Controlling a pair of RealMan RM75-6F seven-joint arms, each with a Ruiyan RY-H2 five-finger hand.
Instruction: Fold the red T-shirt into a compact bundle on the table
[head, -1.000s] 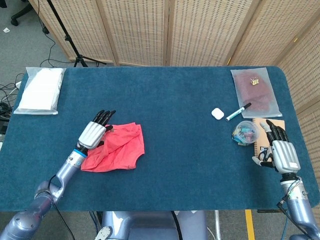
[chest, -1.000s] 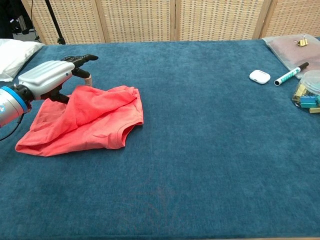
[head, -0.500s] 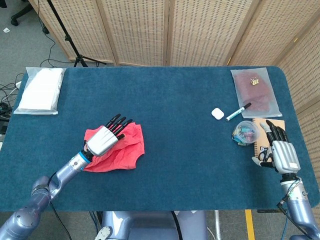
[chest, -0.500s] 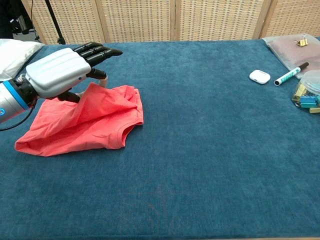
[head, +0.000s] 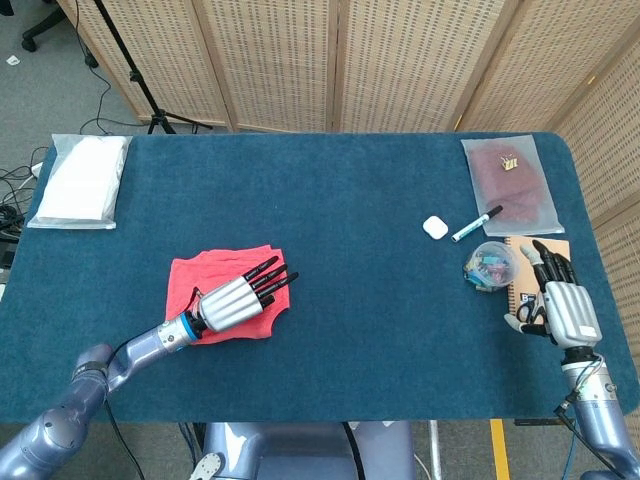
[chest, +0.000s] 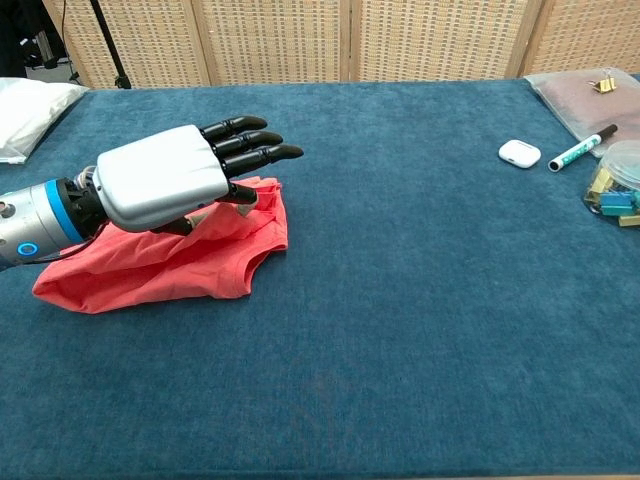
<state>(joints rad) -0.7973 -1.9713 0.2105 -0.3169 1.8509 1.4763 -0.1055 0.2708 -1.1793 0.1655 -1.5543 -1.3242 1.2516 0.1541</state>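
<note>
The red T-shirt (head: 200, 275) lies as a folded, roughly square bundle on the left half of the blue table (head: 360, 200). In the chest view the red T-shirt (chest: 150, 270) has its right edge lifted in a fold. My left hand (head: 240, 298) hovers low over the shirt's right part with its fingers stretched out to the right. Seen from the chest, the left hand (chest: 170, 180) has its thumb tucked beneath, pinching that raised fold. My right hand (head: 560, 305) rests with fingers apart at the table's right edge and holds nothing.
A white packet (head: 80, 180) lies at the back left. On the right are an earbud case (head: 434, 227), a marker (head: 477, 224), a clear tub of clips (head: 490, 265), a notebook (head: 530, 275) and a bagged dark cloth (head: 508, 180).
My left hand has swept from the shirt's left side across to its right, drawing the fabric over itself. The shirt is now flatter and squarer. The right hand has not moved.
</note>
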